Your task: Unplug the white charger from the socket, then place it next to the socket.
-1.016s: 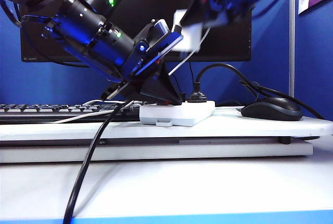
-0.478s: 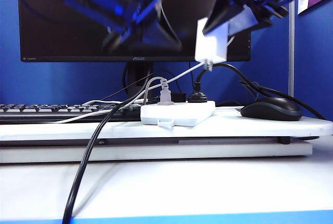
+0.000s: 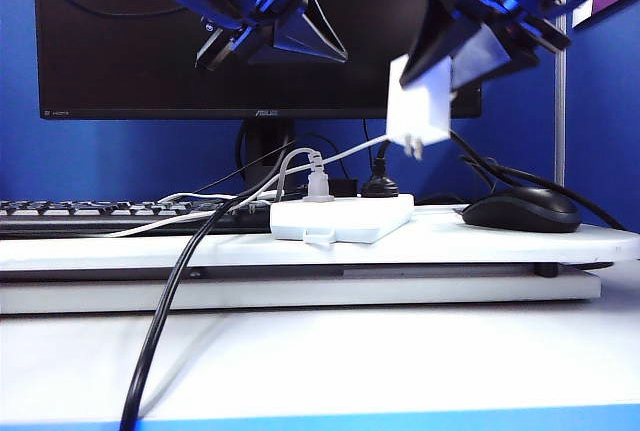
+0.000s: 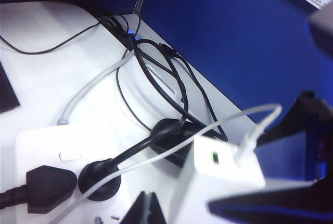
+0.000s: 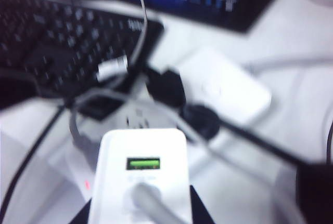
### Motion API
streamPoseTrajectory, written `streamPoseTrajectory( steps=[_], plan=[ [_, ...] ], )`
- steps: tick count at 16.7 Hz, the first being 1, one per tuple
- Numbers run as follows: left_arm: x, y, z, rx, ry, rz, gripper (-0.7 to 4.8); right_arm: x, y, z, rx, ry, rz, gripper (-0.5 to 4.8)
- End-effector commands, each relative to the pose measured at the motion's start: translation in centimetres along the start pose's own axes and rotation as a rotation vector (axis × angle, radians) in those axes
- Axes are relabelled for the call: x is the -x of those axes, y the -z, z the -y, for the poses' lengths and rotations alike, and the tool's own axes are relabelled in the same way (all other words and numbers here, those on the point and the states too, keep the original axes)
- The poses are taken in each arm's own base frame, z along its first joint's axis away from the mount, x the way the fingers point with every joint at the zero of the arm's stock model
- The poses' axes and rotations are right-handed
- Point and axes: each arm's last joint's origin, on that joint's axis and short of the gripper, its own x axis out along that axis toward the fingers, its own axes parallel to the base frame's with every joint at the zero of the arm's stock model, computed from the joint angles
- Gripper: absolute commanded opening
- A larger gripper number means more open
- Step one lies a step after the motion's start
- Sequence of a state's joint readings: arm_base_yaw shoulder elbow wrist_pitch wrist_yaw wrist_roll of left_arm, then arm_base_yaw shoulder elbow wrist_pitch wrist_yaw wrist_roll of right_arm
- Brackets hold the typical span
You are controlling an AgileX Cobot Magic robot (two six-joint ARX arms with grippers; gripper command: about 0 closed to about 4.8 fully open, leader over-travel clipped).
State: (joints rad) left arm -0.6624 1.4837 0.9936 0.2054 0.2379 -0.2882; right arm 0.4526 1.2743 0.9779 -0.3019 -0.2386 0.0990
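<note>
Exterior: smooth boxy white charger (image 3: 419, 103) clamped in right gripper (image 3: 447, 63), hanging in the air above the flat, rounded white socket (image 3: 341, 217), prongs clear of it. Left gripper (image 3: 268, 36) raised, fingers together, holding nothing. Left wrist: charger (image 4: 218, 174) beside socket (image 4: 39, 146), round black plug (image 4: 99, 178) still in. Right wrist, blurred: charger (image 5: 137, 174) between the dark fingers.

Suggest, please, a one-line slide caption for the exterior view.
Right pincer holds the white charger above the socket; shut left pincer raised near the monitor.
</note>
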Motion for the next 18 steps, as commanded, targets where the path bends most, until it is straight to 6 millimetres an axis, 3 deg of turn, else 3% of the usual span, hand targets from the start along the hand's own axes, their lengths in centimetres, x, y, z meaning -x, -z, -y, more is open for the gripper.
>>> streamPoseTrajectory(
  steps=[1,4,8,18],
  plan=[
    [0.1,-0.3,0.1,-0.006,0.004,0.018,-0.05,0.3,0.4,0.0,-0.019,0.005,-0.056,-0.01],
    [0.1,-0.3,0.1,-0.005,0.005,0.019,-0.05,0.0,1.0,0.2,-0.037,0.048,-0.109,-0.01],
    [0.5,-0.7,0.4,-0.011,0.023,0.038,-0.05,-1.8,1.3,1.5,-0.214,0.096,-0.125,-0.01],
    [1.0,-1.1,0.7,-0.015,0.027,0.055,-0.05,-5.4,1.5,2.9,-0.494,0.063,-0.165,-0.01]
  ],
)
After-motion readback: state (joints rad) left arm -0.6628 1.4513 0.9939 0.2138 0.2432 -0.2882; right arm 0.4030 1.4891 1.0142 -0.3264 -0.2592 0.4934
